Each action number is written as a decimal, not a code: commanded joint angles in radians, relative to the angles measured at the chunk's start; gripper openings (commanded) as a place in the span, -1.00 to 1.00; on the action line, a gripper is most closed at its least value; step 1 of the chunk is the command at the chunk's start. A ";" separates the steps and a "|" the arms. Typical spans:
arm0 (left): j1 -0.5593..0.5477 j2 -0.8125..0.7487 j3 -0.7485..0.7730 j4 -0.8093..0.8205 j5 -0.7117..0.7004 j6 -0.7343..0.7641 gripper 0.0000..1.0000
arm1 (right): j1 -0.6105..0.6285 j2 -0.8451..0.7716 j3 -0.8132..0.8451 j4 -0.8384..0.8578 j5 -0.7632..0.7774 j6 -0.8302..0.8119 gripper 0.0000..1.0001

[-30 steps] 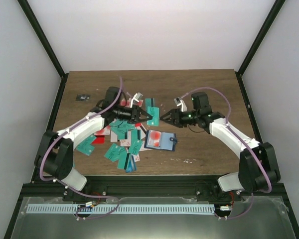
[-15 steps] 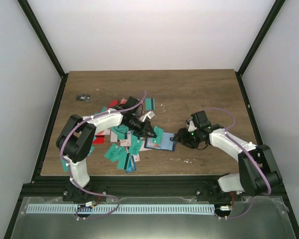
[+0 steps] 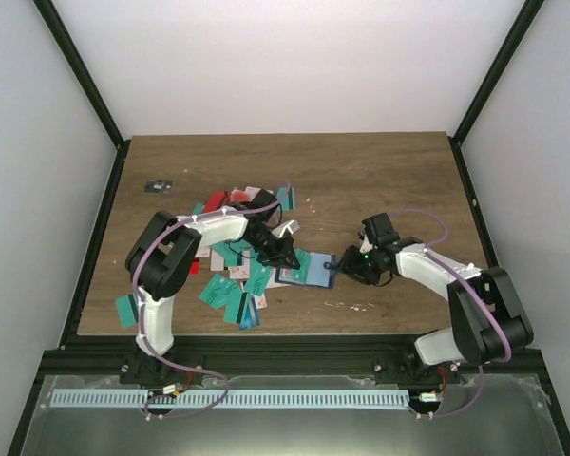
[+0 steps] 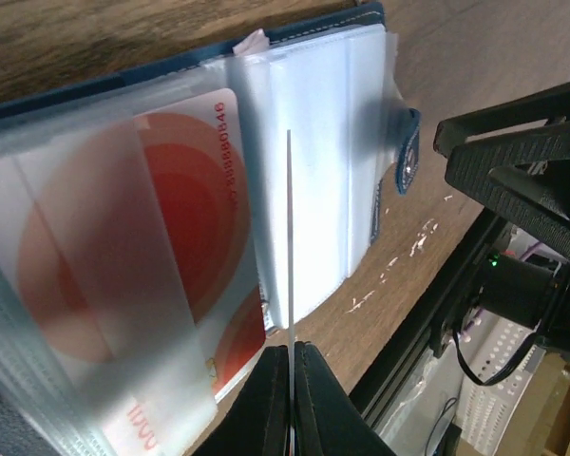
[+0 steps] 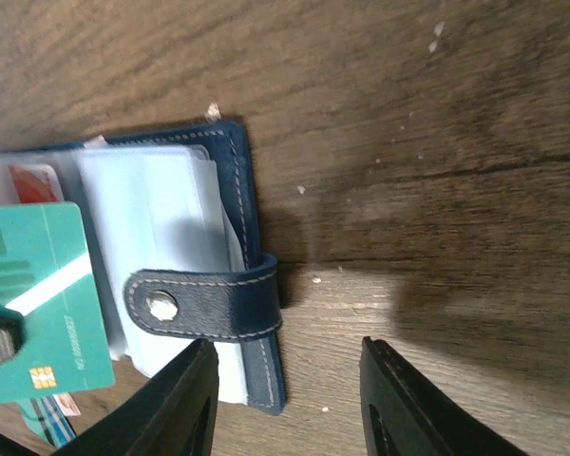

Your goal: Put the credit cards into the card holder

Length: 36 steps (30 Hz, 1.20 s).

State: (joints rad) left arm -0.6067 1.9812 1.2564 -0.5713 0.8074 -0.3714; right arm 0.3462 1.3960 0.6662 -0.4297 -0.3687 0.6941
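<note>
While the left pincer (image 4: 290,359) is clamped on one teal card (image 5: 40,294), that card stands edge-on over the single card holder (image 3: 313,275). The holder lies open on the worktop (image 3: 380,171) between the two arms, in the nearer half.

From the left wrist, the held card is a thin pale line running across the holder's clear plastic sleeves (image 4: 313,142). Whether its far edge has entered a sleeve cannot be told. One white card with red circles (image 4: 161,218) sits in a sleeve just left of that line, and a second red patch shows below it. One clasp tab (image 5: 204,304) with one metal snap lies folded across the holder's navy edge.

The right pincer (image 5: 287,356) is open, its two fingers spread over bare wood and the holder's corner. It hovers just beside the clasp side, and whether it touches the holder cannot be told.

Left of the holder, the loose credit cards (image 3: 230,285) lie in one overlapping heap, mostly teal with a few red and white. At least ten can be made out, though the overlap prevents an exact count. One stray card (image 3: 125,309), also teal, lies apart near the front left edge. One small dark object (image 3: 158,185) sits alone at the far left.
</note>
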 commanded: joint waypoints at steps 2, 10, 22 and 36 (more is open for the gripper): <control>-0.010 0.021 0.007 0.018 -0.025 -0.037 -0.92 | -0.006 0.025 -0.036 0.048 -0.035 0.012 -0.20; -0.020 0.050 0.028 0.042 -0.029 -0.062 -0.92 | -0.007 0.070 -0.063 0.100 -0.079 -0.002 -0.41; -0.033 0.092 0.062 0.057 -0.034 -0.085 -0.92 | -0.006 0.107 -0.073 0.140 -0.116 -0.014 -0.50; -0.066 0.139 0.073 0.106 -0.044 -0.143 -0.92 | -0.006 0.120 -0.089 0.180 -0.152 -0.008 -0.52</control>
State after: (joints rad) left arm -0.6533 2.0750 1.3212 -0.4892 0.7906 -0.4873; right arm 0.3428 1.4918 0.6048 -0.2493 -0.5274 0.6926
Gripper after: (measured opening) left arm 0.041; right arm 0.241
